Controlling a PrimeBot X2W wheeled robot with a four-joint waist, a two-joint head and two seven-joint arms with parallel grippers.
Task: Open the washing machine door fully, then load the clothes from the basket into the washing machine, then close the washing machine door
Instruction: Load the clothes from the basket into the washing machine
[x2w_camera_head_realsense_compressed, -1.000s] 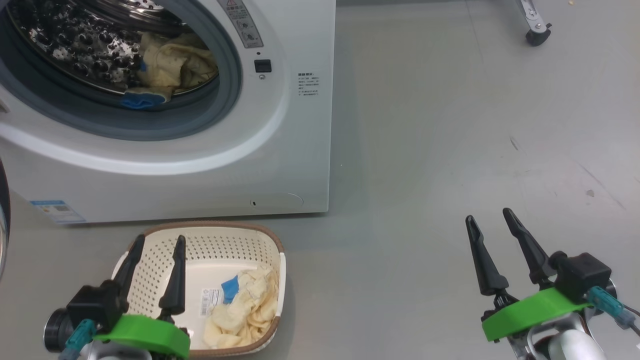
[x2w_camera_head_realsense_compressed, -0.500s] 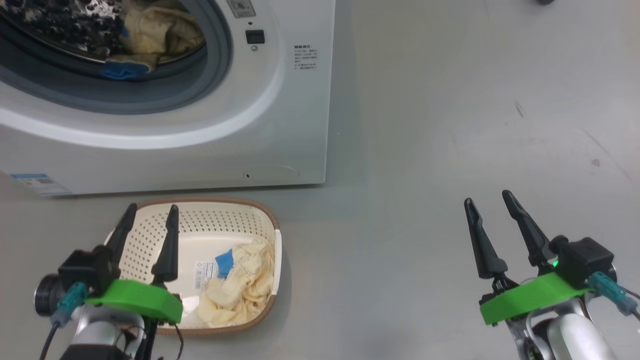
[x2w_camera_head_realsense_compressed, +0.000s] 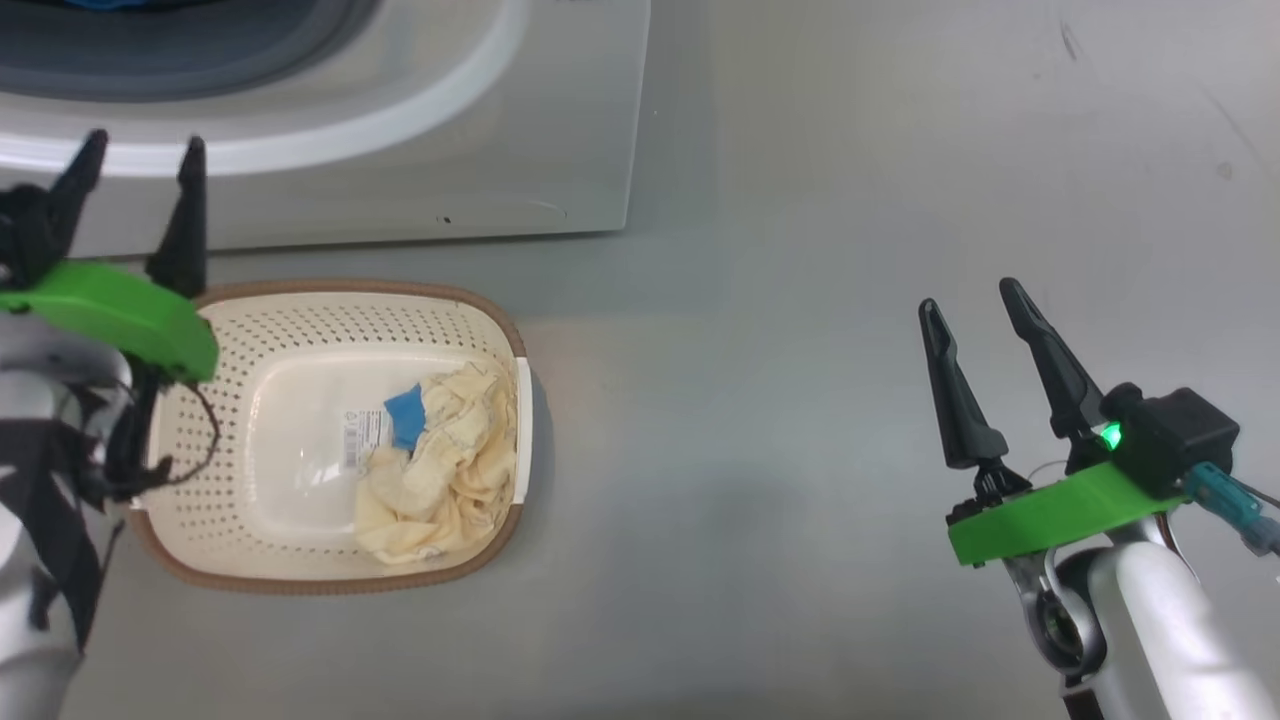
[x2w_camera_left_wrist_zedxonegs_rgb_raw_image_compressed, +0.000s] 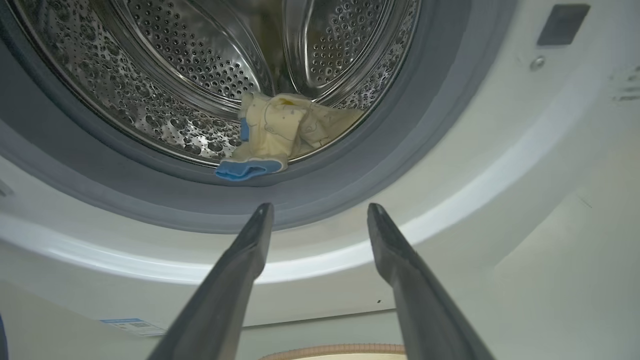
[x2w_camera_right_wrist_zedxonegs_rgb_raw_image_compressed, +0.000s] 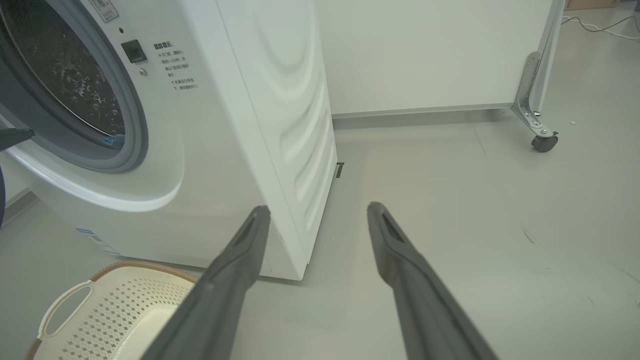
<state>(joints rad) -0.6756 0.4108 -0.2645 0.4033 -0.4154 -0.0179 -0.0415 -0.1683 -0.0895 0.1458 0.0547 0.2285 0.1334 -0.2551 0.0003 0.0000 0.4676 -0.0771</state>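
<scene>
basket (x2w_camera_head_realsense_compressed: 330, 320) sits on the grey floor (x2w_camera_head_realsense_compressed: 800, 450) just in front of the washer (x2w_camera_head_realsense_compressed: 400, 190) in my head view. clothes (x2w_camera_head_realsense_compressed: 440, 470) lie bunched in its right half, pale yellow with a blue cuff showing, beside the sticker (x2w_camera_head_realsense_compressed: 362, 438) on the basket's bottom. my left gripper (x2w_camera_head_realsense_compressed: 143, 145) hangs by the basket's far left corner, fingers (x2w_camera_head_realsense_compressed: 185, 220) pointing at the washer front, jaws apart and holding nothing. my right gripper (x2w_camera_head_realsense_compressed: 968, 296) is well off to the right over bare floor, jaws likewise apart and empty, a green light (x2w_camera_head_realsense_compressed: 1108, 436) glowing on its wrist.

through the left wrist camera i look along the spread fingers into the washer's mouth, which stands uncovered: steel drum (x2w_camera_left_wrist_zedxonegs_rgb_raw_image_compressed: 175, 75), grey gasket (x2w_camera_left_wrist_zedxonegs_rgb_raw_image_compressed: 125, 190), and one yellow garment (x2w_camera_left_wrist_zedxonegs_rgb_raw_image_compressed: 285, 130) at the front of the drum, its blue cuff draped over the lip. a strip of the basket's brown rim shows at the bottom edge. the right wrist camera gives me the washer's right side, the basket's white handle (x2w_camera_right_wrist_zedxonegs_rgb_raw_image_compressed: 65, 305) at lower left, and a caster (x2w_camera_right_wrist_zedxonegs_rgb_raw_image_compressed: 544, 142) far right, well apart from the washer.
</scene>
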